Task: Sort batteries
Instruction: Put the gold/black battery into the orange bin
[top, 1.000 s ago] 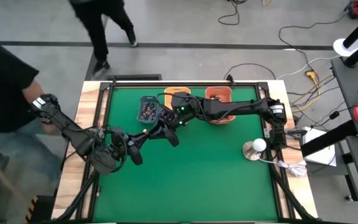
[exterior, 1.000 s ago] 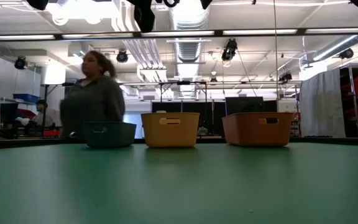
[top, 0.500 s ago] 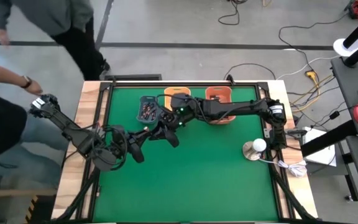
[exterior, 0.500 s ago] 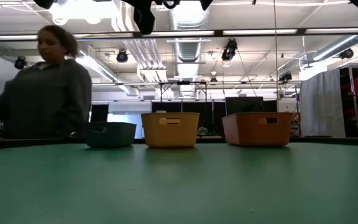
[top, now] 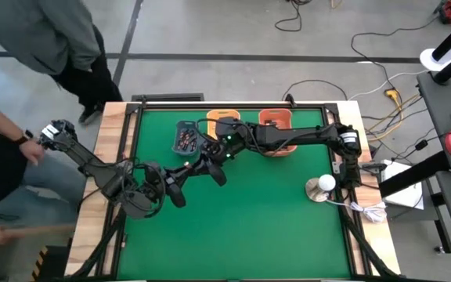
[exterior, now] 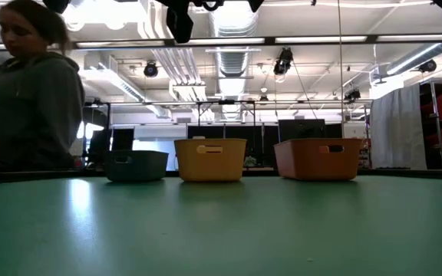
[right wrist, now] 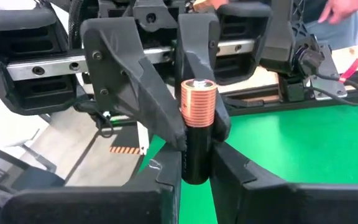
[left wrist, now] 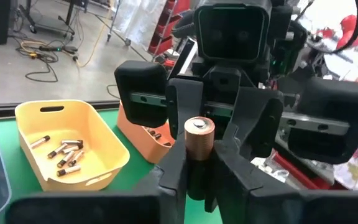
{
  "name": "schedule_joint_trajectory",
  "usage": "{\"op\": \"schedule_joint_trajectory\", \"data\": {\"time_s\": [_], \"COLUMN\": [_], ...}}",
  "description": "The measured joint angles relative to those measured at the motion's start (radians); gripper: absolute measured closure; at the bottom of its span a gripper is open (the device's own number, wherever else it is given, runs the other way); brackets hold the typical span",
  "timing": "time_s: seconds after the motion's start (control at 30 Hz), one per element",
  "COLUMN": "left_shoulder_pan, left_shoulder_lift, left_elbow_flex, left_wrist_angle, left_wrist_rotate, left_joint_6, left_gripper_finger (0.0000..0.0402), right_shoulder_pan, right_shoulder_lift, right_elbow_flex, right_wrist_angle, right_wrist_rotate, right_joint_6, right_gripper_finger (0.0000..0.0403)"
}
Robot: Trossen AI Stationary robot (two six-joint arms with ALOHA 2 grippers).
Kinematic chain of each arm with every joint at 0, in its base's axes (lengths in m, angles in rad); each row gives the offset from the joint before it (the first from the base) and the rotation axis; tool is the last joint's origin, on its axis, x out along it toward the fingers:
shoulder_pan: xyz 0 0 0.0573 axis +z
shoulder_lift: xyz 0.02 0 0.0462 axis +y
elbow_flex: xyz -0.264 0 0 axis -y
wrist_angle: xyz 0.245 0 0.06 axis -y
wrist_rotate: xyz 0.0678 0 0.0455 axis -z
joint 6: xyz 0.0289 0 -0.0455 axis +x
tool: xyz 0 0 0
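One large battery (right wrist: 197,127), with a black body and a copper-coloured upper band, stands upright in mid air between both grippers. They meet nose to nose above the green table, near its left-centre. My left gripper (top: 180,186) comes from the table's left and my right gripper (top: 203,169) from the far right. Each wrist view shows the cell between its own fingers, with the other gripper facing it. More batteries lie in the grey-blue bin (top: 185,139), the yellow bin (left wrist: 67,152) and the orange bin (left wrist: 151,132). The low view shows only parts of the grippers, at its top edge. My left gripper pinches the battery's lower body (left wrist: 197,177) between its two fingers, coming level from the table's left, fingers across the cell. The battery stands upright, cap up, lifted clear of the table. My right gripper pinches the battery's black lower half (right wrist: 196,168) between its two fingers, coming level from the opposite side, fingers across the cell. The copper-banded top (right wrist: 199,99) stands above its fingers.
Three bins stand in a row at the table's far edge: grey-blue (exterior: 135,165), yellow (exterior: 210,159), orange (exterior: 318,159). A round silvery object (top: 320,187) sits at the right edge. A person's hand (top: 31,149) is near the left arm's base; another person walks past the far left corner.
My left gripper has hardly moved. My right arm has kept still. The people beyond the table's left and far sides have moved.
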Motion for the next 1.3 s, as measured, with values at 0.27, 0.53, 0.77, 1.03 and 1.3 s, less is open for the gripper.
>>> {"op": "schedule_joint_trajectory", "data": {"time_s": [0.27,0.53,0.77,1.03,1.3], "left_shoulder_pan": [0.0,-0.003,-0.002,-0.011,-0.04], "left_shoulder_lift": [-0.071,-0.052,0.086,0.264,0.356], "left_elbow_flex": [0.03,0.039,0.018,0.018,0.018], "left_wrist_angle": [-0.095,-0.51,-0.752,-0.693,-0.606], "left_wrist_rotate": [0.201,0.755,1.179,1.377,1.477], "left_joint_6": [0.086,-0.315,-0.56,-0.541,-0.582], "left_gripper_finger": [0.0258,0.0202,0.0209,0.0213,0.0213], "right_shoulder_pan": [-0.037,-0.159,-0.384,-0.606,-0.628], "right_shoulder_lift": [-0.06,-0.168,-0.172,-0.161,-0.142], "right_elbow_flex": [0.0,0.001,-0.05,-0.212,-0.403], "right_wrist_angle": [-0.231,-1.008,-1.177,-1.062,-0.952], "right_wrist_rotate": [0.007,0.365,0.503,0.508,0.503], "right_joint_6": [-0.086,-0.556,-0.708,-0.726,-0.652], "right_gripper_finger": [0.0357,0.0357,0.0357,0.0357,0.0341]}}
